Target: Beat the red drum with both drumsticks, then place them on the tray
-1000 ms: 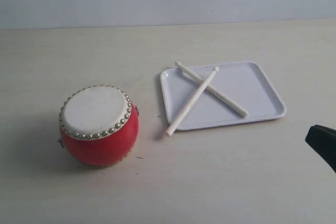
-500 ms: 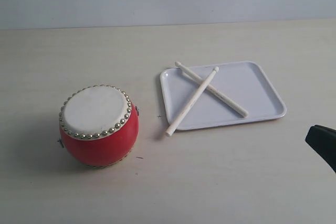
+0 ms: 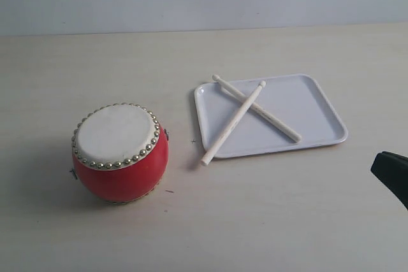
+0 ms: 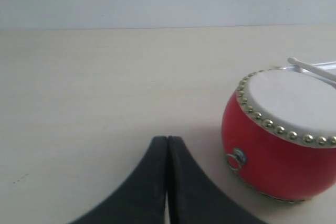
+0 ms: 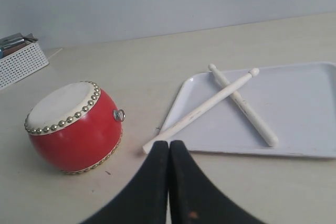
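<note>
Exterior view: the slim, pale wooden drumsticks (image 3: pixel 229 127) lie crossed on the flat white tray (image 3: pixel 319 113), right of the glossy red drum (image 3: pixel 120 157). One handle overhangs the tray's near-left rim. Left gripper (image 4: pixel 167 142) and right gripper (image 5: pixel 169 145) are pinched closed and empty. To lift the sticks cleanly, each gripper likely needs to spread wide, taking the overhanging handle first.

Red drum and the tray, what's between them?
Bare table, apart from the butt end of one drumstick overhanging the tray rim toward the red drum; exterior view shows it.
</note>
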Controlling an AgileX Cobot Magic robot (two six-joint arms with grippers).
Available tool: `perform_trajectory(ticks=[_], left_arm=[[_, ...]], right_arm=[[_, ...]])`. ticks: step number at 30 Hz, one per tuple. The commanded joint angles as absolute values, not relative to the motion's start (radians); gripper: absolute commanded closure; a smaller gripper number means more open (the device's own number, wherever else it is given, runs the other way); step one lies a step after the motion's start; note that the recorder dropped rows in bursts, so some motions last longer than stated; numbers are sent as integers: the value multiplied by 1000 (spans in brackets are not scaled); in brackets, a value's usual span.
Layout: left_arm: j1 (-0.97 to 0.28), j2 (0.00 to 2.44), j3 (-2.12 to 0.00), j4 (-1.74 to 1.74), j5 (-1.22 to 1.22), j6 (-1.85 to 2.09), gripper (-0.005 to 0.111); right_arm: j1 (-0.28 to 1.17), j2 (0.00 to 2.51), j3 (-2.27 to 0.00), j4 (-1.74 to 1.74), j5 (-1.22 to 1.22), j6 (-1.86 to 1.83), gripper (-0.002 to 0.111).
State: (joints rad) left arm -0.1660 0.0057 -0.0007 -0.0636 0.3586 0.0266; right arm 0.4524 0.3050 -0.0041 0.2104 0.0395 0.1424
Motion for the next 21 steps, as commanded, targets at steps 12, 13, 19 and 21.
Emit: perform_trajectory(ticks=[12, 13, 19, 21], left_arm=[[-112, 0, 0, -65, 356, 19, 107], [-112, 0, 0, -65, 356, 19, 107], [-112, 0, 0, -65, 356, 19, 107], [-112, 0, 0, -65, 354, 19, 107]], right_arm=[[453, 303, 0, 209, 31, 139, 108], [453, 303, 0, 209, 31, 139, 108], [453, 303, 0, 209, 31, 141, 108], [453, 303, 0, 209, 31, 141, 108]])
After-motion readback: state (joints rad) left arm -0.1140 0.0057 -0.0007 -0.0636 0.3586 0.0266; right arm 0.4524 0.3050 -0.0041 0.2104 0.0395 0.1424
